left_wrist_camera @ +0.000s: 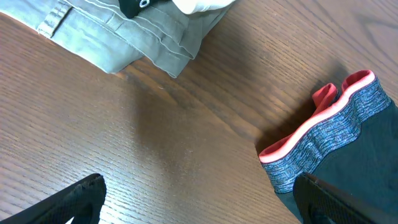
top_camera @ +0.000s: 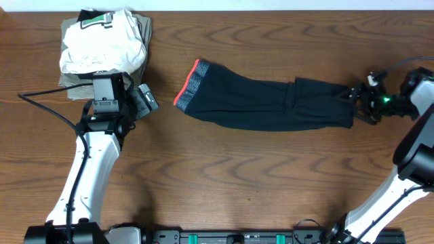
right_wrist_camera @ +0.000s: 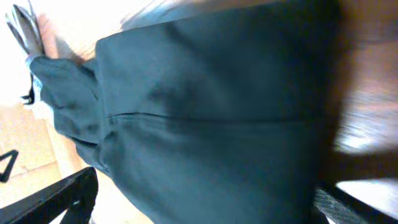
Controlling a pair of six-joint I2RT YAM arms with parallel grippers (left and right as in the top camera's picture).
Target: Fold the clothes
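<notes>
At the far-left corner of the bench [top_camera: 224, 193] a pile of folded garments [top_camera: 102, 51] is seen, white laid over grey-green. Just beside its near edge the left pincer [top_camera: 145, 100] is held with its fingers [left_wrist_camera: 68, 200] spread wide; nothing is gripped and bare wood shows between them. The black pants [top_camera: 271, 103] are laid flat across the middle, the grey waistband [top_camera: 191, 85] with its red lining turned toward the left pincer but apart from it. At the leg ends the right pincer [top_camera: 361, 102] is placed, its fingers [right_wrist_camera: 59, 198] spread, dark cloth seen between them; whether the cloth is touched cannot be told.
</notes>
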